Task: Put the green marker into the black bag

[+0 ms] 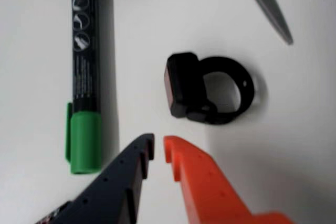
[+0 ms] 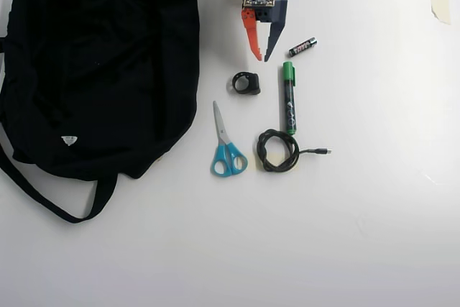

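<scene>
One green marker (image 2: 288, 98) lies mid-table, right of one ring (image 2: 246, 83) — one black bag (image 2: 100, 62) fills the table's left side. The gripper (image 2: 261, 57) hovers near the far edge, fingers barely parted, empty.

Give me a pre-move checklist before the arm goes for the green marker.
1. End effector empty, fingers nearly closed: ok, but must open wider to grasp.
2. Slim black-barrelled marker with green cap lying free on the white table: ok.
3. End effector lined up over the marker: not ok; in the wrist view the marker sits left of the fingertips.
4. Black ring-shaped clip clear of the marker: ok.
5. Coiled black cable near the marker's far end: cannot tell if touching.
6. Large black fabric bag opening accessible: cannot tell.
</scene>
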Robot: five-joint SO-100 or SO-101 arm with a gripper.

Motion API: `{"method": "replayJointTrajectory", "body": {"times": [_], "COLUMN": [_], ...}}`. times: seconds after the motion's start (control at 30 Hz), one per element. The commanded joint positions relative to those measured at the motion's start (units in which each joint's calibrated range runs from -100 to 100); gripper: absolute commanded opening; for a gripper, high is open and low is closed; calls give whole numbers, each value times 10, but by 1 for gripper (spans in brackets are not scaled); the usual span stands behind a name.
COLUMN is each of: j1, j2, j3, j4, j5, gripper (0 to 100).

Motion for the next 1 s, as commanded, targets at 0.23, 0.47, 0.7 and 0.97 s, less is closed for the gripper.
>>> {"method": "replayJointTrajectory", "body": {"times": [0.23, 0.47, 0.7, 0.97], "j1": [-24, -24, -23, -23], "j2": [157, 286, 457, 612], "j3": [-160, -274, -425, -623], "j4": [-139, -215, -295, -296], "j5": [0, 1, 3, 5], "gripper": [2, 2, 2, 2]}}
